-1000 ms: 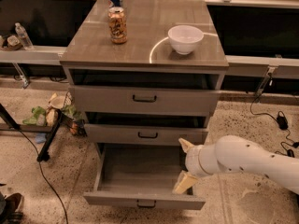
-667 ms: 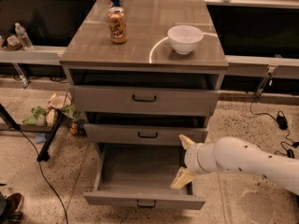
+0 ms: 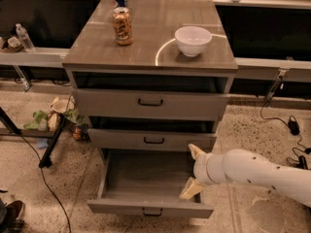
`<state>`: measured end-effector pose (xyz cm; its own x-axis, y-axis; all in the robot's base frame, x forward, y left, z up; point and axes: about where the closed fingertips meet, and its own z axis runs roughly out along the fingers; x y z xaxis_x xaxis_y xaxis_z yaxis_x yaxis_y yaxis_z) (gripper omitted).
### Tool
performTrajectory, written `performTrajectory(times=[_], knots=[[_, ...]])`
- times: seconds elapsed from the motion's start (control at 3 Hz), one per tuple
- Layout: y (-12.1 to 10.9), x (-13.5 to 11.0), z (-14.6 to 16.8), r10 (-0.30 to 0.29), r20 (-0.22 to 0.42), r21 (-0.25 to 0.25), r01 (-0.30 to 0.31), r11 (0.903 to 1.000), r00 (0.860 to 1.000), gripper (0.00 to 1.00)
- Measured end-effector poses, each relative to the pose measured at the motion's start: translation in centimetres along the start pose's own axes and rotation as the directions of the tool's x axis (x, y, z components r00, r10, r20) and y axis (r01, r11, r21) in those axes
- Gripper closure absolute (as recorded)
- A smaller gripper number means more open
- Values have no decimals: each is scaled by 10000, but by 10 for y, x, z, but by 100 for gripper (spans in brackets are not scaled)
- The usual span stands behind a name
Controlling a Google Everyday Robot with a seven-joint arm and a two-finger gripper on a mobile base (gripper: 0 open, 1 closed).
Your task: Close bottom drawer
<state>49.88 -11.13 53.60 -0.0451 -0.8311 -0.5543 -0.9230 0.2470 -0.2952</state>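
Speckled terrazzo floor (image 3: 252,125) surrounds a grey wood-grain cabinet (image 3: 97,57) whose top carries a white bowl (image 3: 193,40) and a brown can (image 3: 122,25). Its bottom drawer (image 3: 121,207) stands pulled well out, black bar handle (image 3: 152,211) facing forward. The gripper (image 3: 191,171) hangs over the drawer's right side, just below the middle drawer (image 3: 121,139), fingers (image 3: 190,190) spread wide and holding nothing (one tip points up toward the middle drawer's lower corner, the other down by the right wall). Against a second ago almost nothing has shifted: the gripper sits in nearly the same spot and the drawer front is no nearer the cabinet. So closing has seemingly not begun; the panel probably needs pushing from its front
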Motion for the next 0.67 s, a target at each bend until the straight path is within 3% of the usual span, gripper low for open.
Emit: performTrajectory(times=[0.33, 0.67], knots=[[10, 62, 46, 147, -230, 631, -132, 9979, 9996, 0], [9, 96, 79, -82, -189, 1234, 105, 9923, 9998, 0]])
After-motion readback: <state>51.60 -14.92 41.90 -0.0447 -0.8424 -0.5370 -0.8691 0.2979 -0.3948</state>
